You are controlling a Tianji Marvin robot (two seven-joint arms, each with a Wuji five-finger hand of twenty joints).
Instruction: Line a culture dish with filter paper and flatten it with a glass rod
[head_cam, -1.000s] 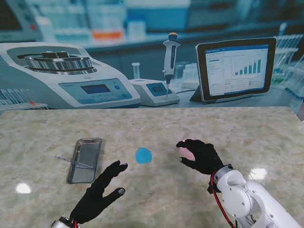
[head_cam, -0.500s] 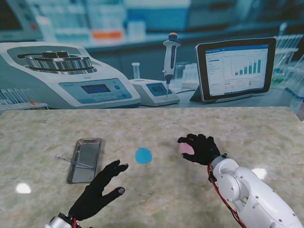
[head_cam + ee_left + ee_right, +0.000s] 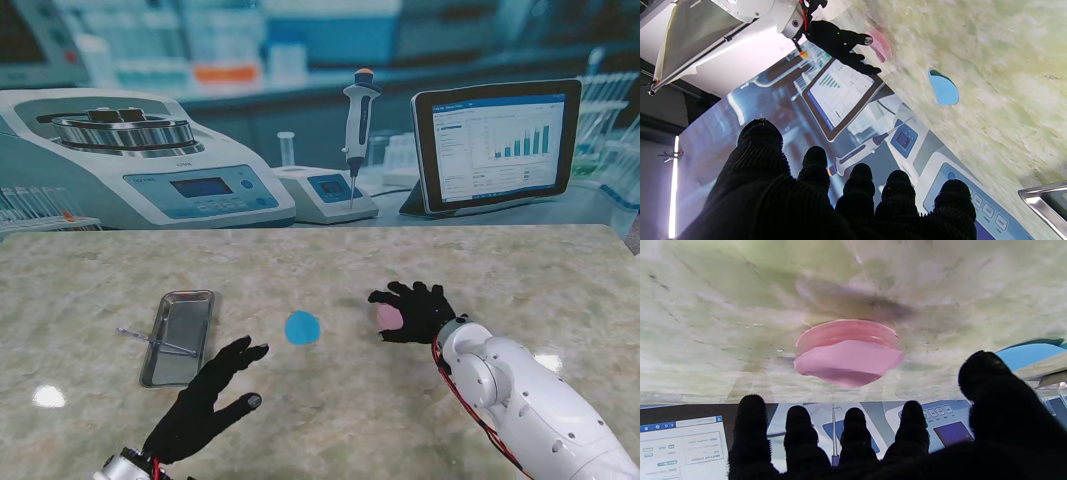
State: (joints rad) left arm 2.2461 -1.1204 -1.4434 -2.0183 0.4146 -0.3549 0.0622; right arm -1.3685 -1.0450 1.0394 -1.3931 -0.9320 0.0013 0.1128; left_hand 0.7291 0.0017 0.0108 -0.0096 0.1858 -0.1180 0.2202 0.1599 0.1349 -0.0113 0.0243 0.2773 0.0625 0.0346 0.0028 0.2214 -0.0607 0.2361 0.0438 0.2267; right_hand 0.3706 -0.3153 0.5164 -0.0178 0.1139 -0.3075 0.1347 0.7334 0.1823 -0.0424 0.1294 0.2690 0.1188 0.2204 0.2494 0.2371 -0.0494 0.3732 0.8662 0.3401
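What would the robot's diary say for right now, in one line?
right hand: open, fingers spread over round pink culture dish | left hand: open, idle | round blue filter paper: on table | glass rod: across metal tray

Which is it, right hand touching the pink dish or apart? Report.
Apart. The right wrist view shows the pink dish whole, with bare table between it and the spread fingertips of the right hand.
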